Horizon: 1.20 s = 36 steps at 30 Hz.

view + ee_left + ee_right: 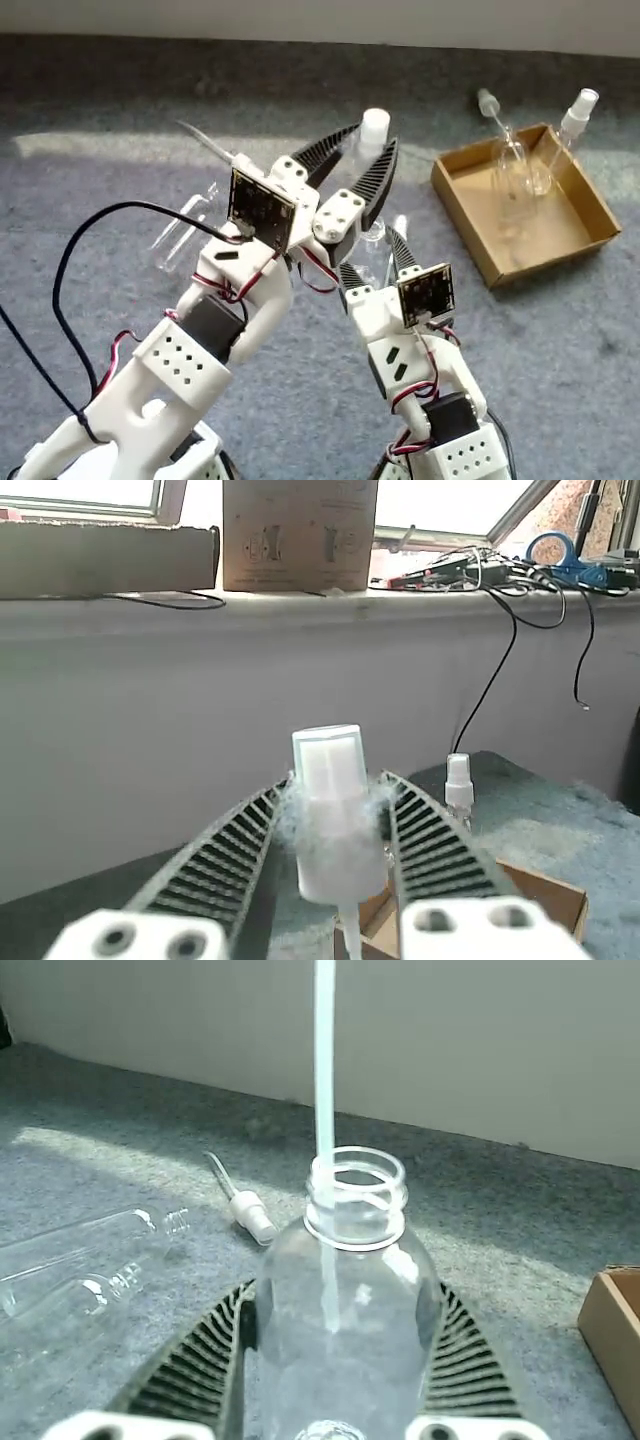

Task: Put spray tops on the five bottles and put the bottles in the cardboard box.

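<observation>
**A:** What is lying over at the left?

**B:** Two empty bottles [185, 232] are lying on their sides, side by side. A loose spray top [250, 1215] is lying just beyond them, on the far side.

**A:** And the arms?

**B:** The left gripper [371, 148] is pinching a spray top [375, 122], jaws narrowed onto its body. The head is pointing up and the dip tube [324, 1060] is hanging straight down. Just nearer, the right gripper [375, 258] is clamping an upright bottle [345, 1300] around its body. Its jaws are spread only as wide as the bottle.

**A:** How are the two lining up?

**B:** The top is sitting directly above the open neck, with both long axes vertical. The tube is running down through the opening into the bottle. The collar is hanging clear of the neck, so I'm judging the coming move as straight down, then seating it.

**A:** And at the right?

**B:** The cardboard box [462, 225] is sitting well apart, holding two capped bottles [510, 175]. The right arm is standing nearer to it.
</observation>
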Motion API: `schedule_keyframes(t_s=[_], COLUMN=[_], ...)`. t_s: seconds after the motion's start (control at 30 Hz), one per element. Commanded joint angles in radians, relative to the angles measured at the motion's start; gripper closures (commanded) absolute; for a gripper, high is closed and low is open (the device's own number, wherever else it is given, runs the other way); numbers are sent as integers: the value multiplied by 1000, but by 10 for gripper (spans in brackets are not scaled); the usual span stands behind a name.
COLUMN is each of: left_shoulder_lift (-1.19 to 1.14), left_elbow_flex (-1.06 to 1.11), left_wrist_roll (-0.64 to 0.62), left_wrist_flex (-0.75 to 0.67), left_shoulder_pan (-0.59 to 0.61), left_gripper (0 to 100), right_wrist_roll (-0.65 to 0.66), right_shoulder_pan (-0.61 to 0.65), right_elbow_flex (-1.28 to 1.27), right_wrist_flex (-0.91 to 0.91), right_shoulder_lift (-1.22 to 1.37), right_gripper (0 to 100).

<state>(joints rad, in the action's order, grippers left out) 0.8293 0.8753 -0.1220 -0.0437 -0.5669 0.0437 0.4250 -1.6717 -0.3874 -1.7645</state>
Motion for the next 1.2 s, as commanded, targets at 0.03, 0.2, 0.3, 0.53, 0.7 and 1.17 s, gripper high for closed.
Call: schedule_keyframes(t_s=[0.03,0.2,0.3,0.53,0.7,1.17], left_shoulder_lift=[33,35,35,35,36,36], left_elbow_flex=[110,214,240,246,248,407], left_wrist_roll=[8,8,8,8,8,104], left_wrist_flex=[-23,-23,-23,-23,-20,-282], left_shoulder_pan=[-68,-108,-102,-105,-105,-108], left_gripper=[995,995,995,995,995,995], right_wrist_roll=[-2,-2,-2,-2,-6,-9], right_shoulder_pan=[10,10,10,8,-2,-33], right_elbow_flex=[-136,-136,-136,-136,-134,-111], right_wrist_flex=[-2,-2,-4,-4,-4,-104], right_shoulder_lift=[-13,-13,-12,-13,-13,-15], right_gripper=[886,886,886,886,885,885])
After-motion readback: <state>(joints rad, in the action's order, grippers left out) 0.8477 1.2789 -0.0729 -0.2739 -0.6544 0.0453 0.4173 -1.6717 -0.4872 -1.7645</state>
